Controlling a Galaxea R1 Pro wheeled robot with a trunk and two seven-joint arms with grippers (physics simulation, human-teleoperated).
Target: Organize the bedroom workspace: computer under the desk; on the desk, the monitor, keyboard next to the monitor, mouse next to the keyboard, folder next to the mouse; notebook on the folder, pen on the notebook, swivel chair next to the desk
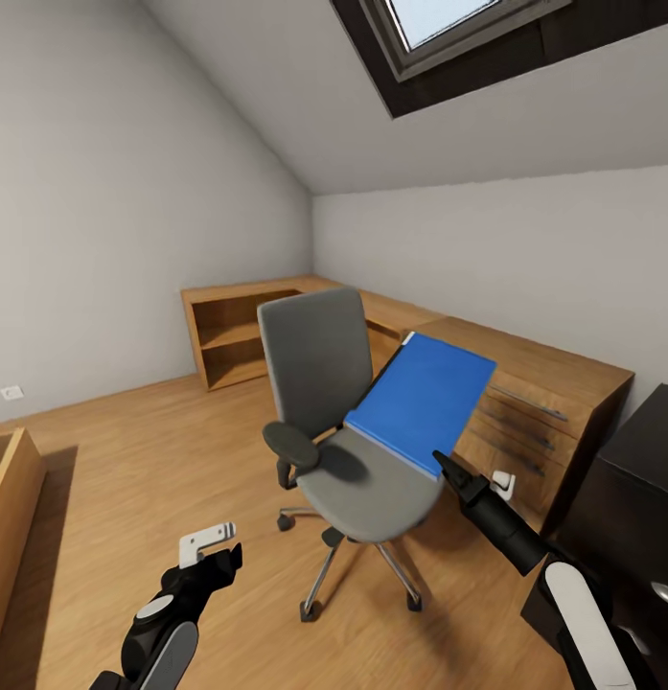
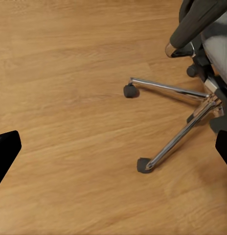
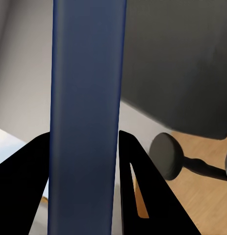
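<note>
Centre frame, the right gripper (image 1: 439, 462) has its fingers clamped on the folder (image 1: 422, 399), tilted above the chair (image 1: 348, 450) seat for transfer to the desk. Lower left, the left gripper (image 1: 221, 548) hangs idle, fingers spread.

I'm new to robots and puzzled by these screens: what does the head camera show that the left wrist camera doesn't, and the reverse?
Head camera alone: the bright blue flat folder tilted up off the grey swivel chair's seat, the right gripper at its lower corner, the low wooden shelf unit and the dark-framed skylight.

Left wrist camera alone: a close look at two black casters, for instance this one.

Both: the chair's chrome legs and the wood floor.
</note>
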